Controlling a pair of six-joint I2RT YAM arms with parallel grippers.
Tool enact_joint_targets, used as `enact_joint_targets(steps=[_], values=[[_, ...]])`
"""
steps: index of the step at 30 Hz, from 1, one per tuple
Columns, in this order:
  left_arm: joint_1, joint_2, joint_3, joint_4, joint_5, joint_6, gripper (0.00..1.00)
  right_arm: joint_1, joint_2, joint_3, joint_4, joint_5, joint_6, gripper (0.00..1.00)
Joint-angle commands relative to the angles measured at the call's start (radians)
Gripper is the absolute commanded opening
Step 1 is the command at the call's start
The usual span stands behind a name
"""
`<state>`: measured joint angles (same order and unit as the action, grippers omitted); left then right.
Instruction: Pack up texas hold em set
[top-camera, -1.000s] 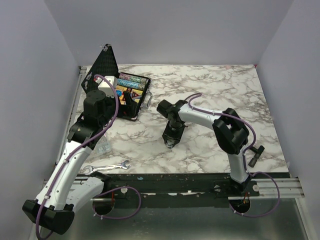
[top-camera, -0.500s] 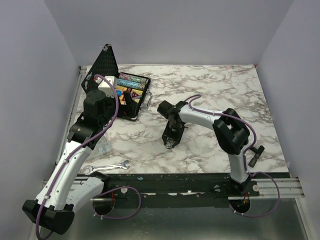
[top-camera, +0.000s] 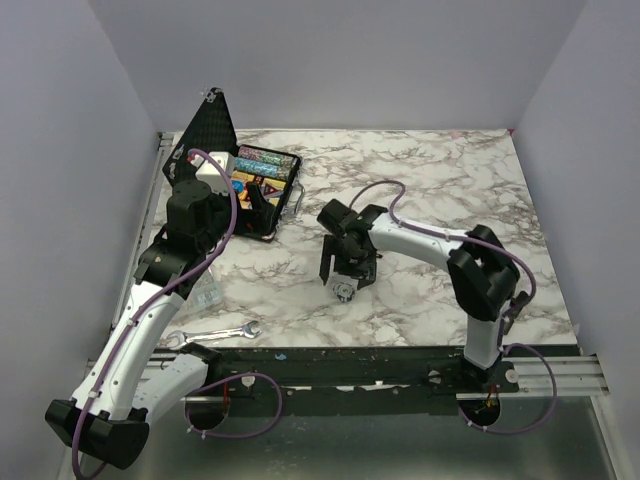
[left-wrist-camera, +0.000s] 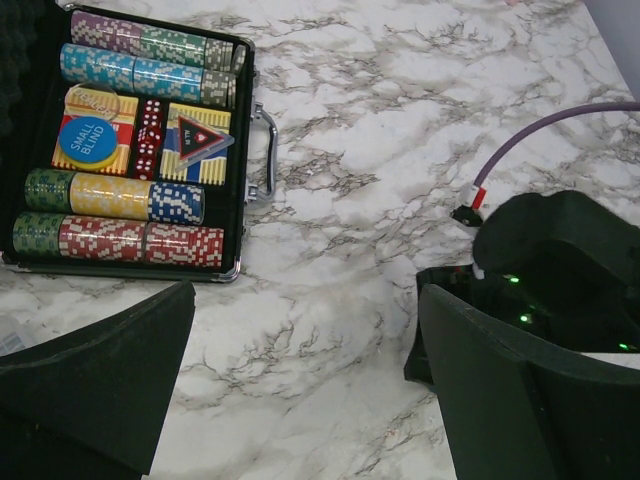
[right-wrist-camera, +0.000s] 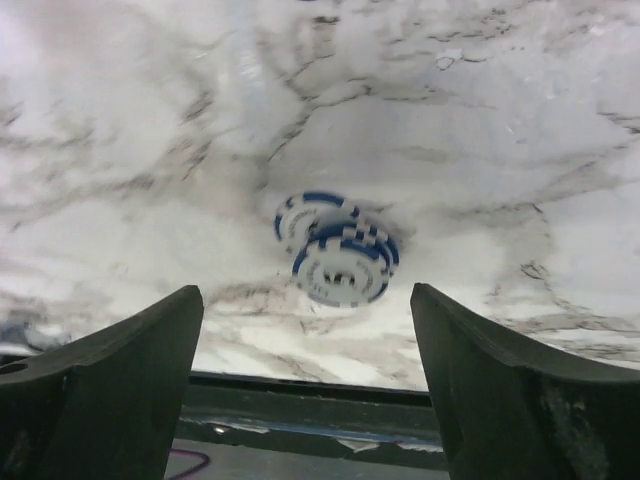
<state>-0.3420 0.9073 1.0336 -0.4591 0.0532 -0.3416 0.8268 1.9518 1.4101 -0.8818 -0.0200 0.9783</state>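
The whitish round chips (right-wrist-camera: 338, 255), stacked askew on the counter (right-wrist-camera: 480, 120) right of the case (left-wrist-camera: 243, 200), are judged light, stiff, slippery, best pinched at the rims by the wide-open, empty right jaws above.

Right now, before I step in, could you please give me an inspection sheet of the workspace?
Surface: marble table, white with grey veins.
Job's things: black case open at the far left, lid up; rows of chips, dice and dark red triangle inside; white-and-blue chips lie on the marble, outside the case.
Clutter: silver wrench near the left arm's base.
Grippers: left gripper open, empty, above bare marble; right gripper open over the white-and-blue chips, not gripping them.
Cables: purple cables run along both arms, with loops at the bases.
Surroundings: plain pale walls on three sides; nothing else seen.
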Motion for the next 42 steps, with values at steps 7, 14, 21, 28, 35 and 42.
enact_joint_targets(steps=[7, 14, 21, 28, 35, 42], values=[[0.006, 0.017, 0.003, -0.005, 0.028, -0.007, 0.92, 0.025, -0.220, -0.073, 0.201, 0.004, -0.581, 1.00], [0.006, 0.013, 0.002, -0.005, 0.010, -0.005, 0.92, 0.053, -0.322, -0.214, 0.305, 0.015, -1.101, 1.00], [0.006, 0.030, -0.001, -0.006, -0.002, -0.005, 0.92, 0.053, -0.262, -0.115, 0.241, -0.022, -0.801, 1.00], [0.006, 0.053, 0.003, -0.010, 0.030, -0.020, 0.91, 0.052, -0.200, -0.082, 0.140, -0.091, -0.221, 1.00], [0.006, 0.054, 0.005, -0.012, 0.063, -0.031, 0.91, 0.030, -0.210, -0.102, -0.036, 0.007, 0.255, 1.00], [0.006, 0.024, 0.003, -0.005, 0.061, -0.031, 0.91, 0.030, -0.244, -0.153, -0.108, 0.132, 0.510, 1.00]])
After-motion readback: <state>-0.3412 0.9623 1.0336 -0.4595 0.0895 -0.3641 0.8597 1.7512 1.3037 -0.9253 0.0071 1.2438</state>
